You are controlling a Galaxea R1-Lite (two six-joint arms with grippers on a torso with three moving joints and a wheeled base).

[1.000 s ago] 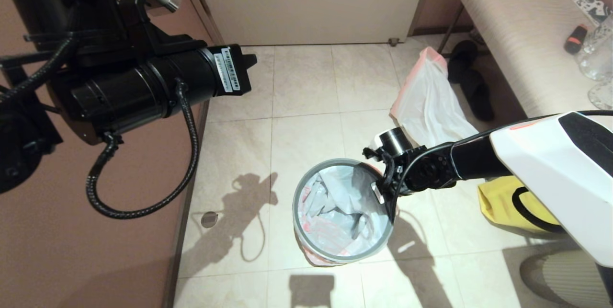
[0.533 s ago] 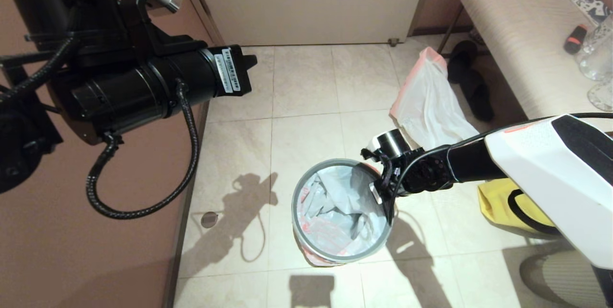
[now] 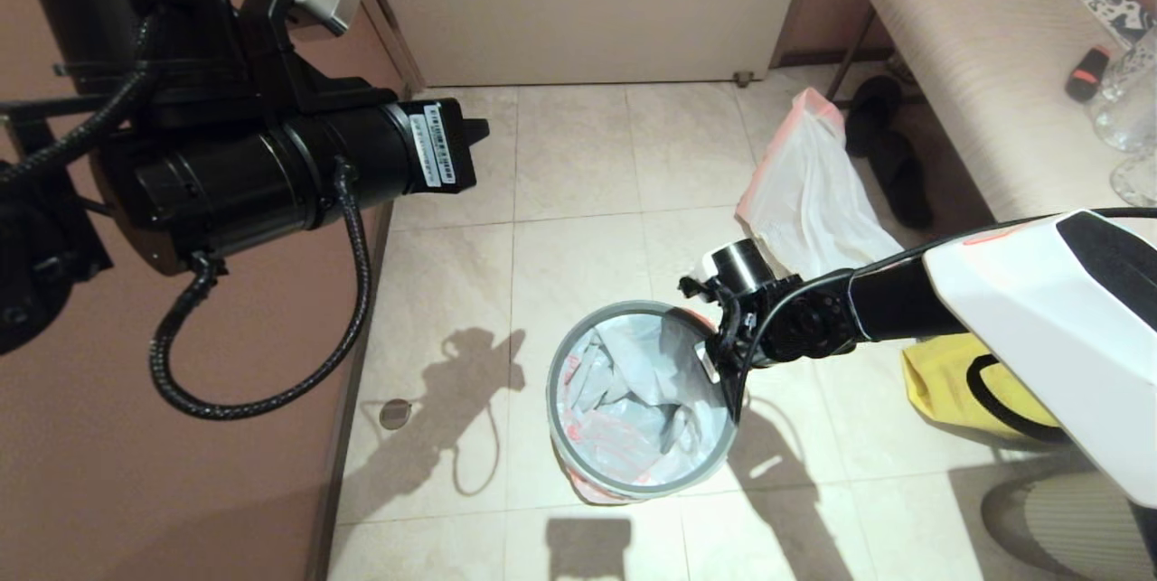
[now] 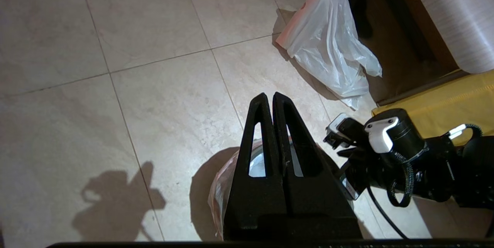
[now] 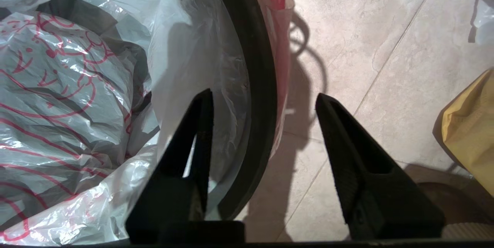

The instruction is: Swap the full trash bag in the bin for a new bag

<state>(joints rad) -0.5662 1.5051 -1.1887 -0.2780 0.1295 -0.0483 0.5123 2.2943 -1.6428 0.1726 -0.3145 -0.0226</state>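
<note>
My right gripper (image 5: 262, 101) is spread open straddling the grey hoop (image 5: 254, 97) of the bin (image 3: 638, 400), one finger inside against the film, the other outside over the floor, nothing pinched. In the head view that puts it at about 2 o'clock on the rim. My left gripper (image 4: 273, 99) hangs high above the floor with its fingers pressed together, holding nothing.

The full trash bag (image 3: 633, 391), thin crinkly translucent plastic with red-printed rubbish in it, is still lining the bin, its edge folded over the hoop and showing pinkish outside the wall. The new bag (image 3: 809, 192), plain white with the pink-red rim, lies flat on the tiles at roughly 1 o'clock from the bin, well apart from it.

What worries me is that the hoop looks loose, just a smooth ring sitting on a small round glossy bin. If I nudge it sideways while pulling away, I reckon it could pop up and let the film slide back in. The film is also flimsy and clingy, so a finger could snag a fold and drag the liner out. And the bin looks light, so a bump might tip it.

There's a crumpled yellow bag (image 3: 949, 382) at 3 o'clock near my arm.
</note>
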